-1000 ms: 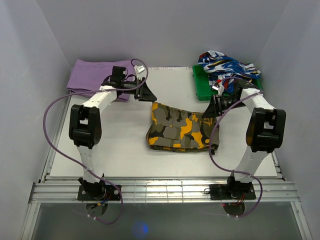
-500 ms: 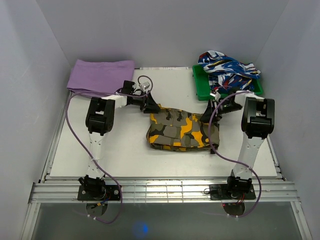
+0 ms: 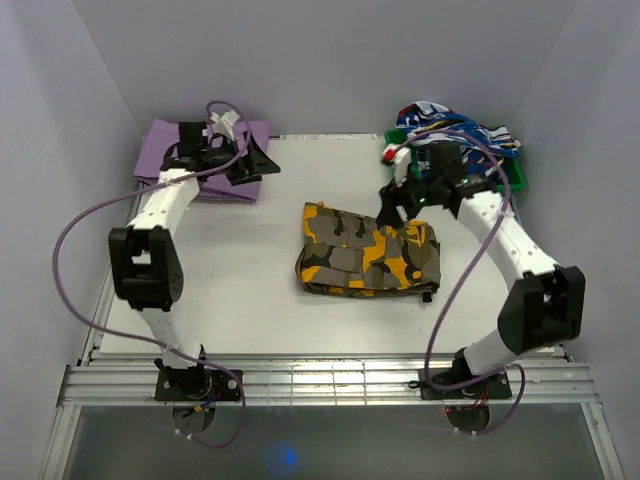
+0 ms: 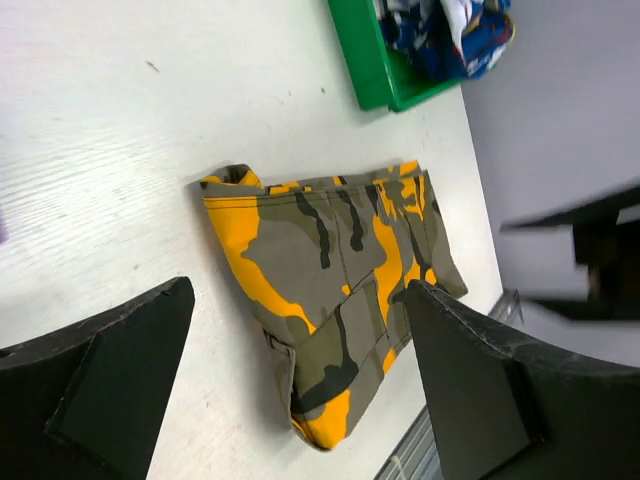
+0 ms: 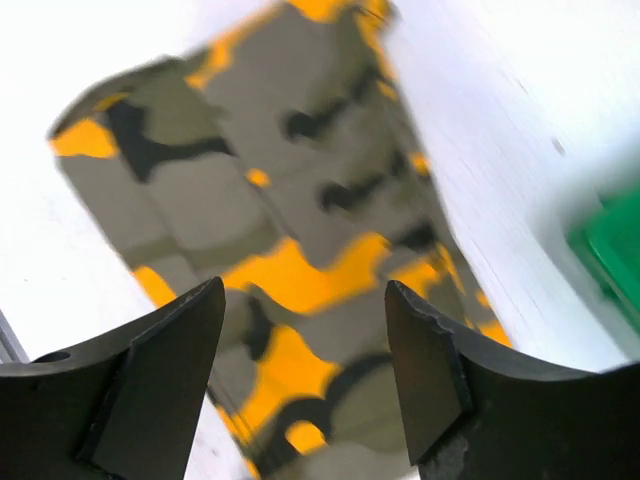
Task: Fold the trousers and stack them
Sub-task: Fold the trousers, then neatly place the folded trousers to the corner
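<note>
Seen from above, the left arm has drawn back from the trousers (image 3: 368,252) since half a second ago. The left gripper (image 3: 258,162) reaches over the purple cloth (image 3: 165,150), and the right gripper (image 3: 390,208) is near their far right corner. They lie mid-table (image 3: 230,285) as a soft, rumpled folded rectangle. In the left wrist view, black wedge fingers (image 4: 110,370) spread wide and empty, with the green tray (image 4: 372,60) beyond. The right wrist fingers (image 5: 150,370) are only partly open over blurred camouflage.
</note>
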Available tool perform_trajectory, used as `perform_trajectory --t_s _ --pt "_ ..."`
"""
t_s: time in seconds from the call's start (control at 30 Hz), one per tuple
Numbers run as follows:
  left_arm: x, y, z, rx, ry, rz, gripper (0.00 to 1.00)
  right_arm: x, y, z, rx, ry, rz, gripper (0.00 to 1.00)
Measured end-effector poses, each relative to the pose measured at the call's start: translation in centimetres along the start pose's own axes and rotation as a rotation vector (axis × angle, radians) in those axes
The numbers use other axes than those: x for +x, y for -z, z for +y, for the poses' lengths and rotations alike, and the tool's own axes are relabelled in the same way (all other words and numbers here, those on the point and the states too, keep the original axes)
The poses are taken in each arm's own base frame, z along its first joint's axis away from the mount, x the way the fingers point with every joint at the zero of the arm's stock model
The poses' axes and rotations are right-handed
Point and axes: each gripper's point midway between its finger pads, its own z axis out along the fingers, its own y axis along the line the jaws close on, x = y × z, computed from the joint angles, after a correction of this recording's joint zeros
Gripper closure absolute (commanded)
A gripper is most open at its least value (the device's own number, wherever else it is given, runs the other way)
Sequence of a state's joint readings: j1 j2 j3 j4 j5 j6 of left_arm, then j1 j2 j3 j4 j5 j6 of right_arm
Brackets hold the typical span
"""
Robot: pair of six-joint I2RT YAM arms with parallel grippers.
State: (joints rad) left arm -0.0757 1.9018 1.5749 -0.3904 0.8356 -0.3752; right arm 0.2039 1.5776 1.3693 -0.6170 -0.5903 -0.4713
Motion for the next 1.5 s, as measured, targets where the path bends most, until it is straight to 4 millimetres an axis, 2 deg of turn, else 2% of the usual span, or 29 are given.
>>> perform_trajectory --t_s 0.03,0.1,0.17,0.23,0.33,0.43,0.53,0.67,0.73,0.83,0.93,1.1,1.3,1.4,1.5 --pt "-1.1 2.0 -0.7 -0.03 -0.01 -0.056 0.02 -1.0 -0.7 2.9 -0.014 0.081 -0.012 0.28" --pt "-2.5 5.5 -2.0 -0.083 -0.026 -0.15 0.02 -1.5 -2.7 8.2 -0.055 0.2 -0.01 0.27" --pt "-2.5 7.8 -3.0 -0.124 -0.038 -0.214 0.02 -0.4 -4.9 12.3 -0.095 0.264 0.022 0.27" --pt "-1.5 8.9 -3.4 -0.151 -0.018 -0.228 0.02 1.9 -7.2 14.9 -0.104 0.297 0.088 0.27" --pt "0.6 9.8 -2.6 -0.158 0.045 -0.21 0.02 4.9 -10.0 16.6 -0.092 0.313 0.188 0.28" --pt "3.5 10.1 0.0 -0.155 0.178 -0.146 0.02 6.8 -12.5 17.5 -0.068 0.324 0.254 0.28" --pt "6.9 10.0 2.8 -0.183 0.312 -0.084 0.02 8.2 -14.2 17.4 -0.023 0.337 0.295 0.28" --pt "10.0 9.7 3.9 -0.218 0.389 -0.054 0.02 9.1 -15.3 17.2 0.025 0.363 0.312 0.29" --pt "10.4 9.9 3.8 -0.229 0.395 -0.062 0.02 9.6 -15.5 17.2 0.04 0.375 0.311 0.28" --pt "9.9 10.2 3.4 -0.23 0.382 -0.087 0.02 10.2 -15.8 17.1 0.065 0.389 0.304 0.25" --pt "10.0 10.4 3.1 -0.226 0.372 -0.103 0.02 10.2 -15.8 16.8 0.091 0.399 0.3 0.24" --pt "11.4 10.7 2.9 -0.224 0.385 -0.101 0.02 8.7 -14.8 16.3 0.139 0.425 0.267 0.27" --pt "11.5 10.9 2.2 -0.21 0.371 -0.106 0.02 6.3 -12.4 16.6 0.139 0.444 0.196 0.28" --pt "11.5 11.0 2.1 -0.206 0.368 -0.108 0.02 7.7 -11.8 16.6 0.125 0.461 0.202 0.25" --pt "11.6 11.0 2.1 -0.204 0.372 -0.106 0.02 11.3 -11.5 16.6 0.091 0.481 0.26 0.21"
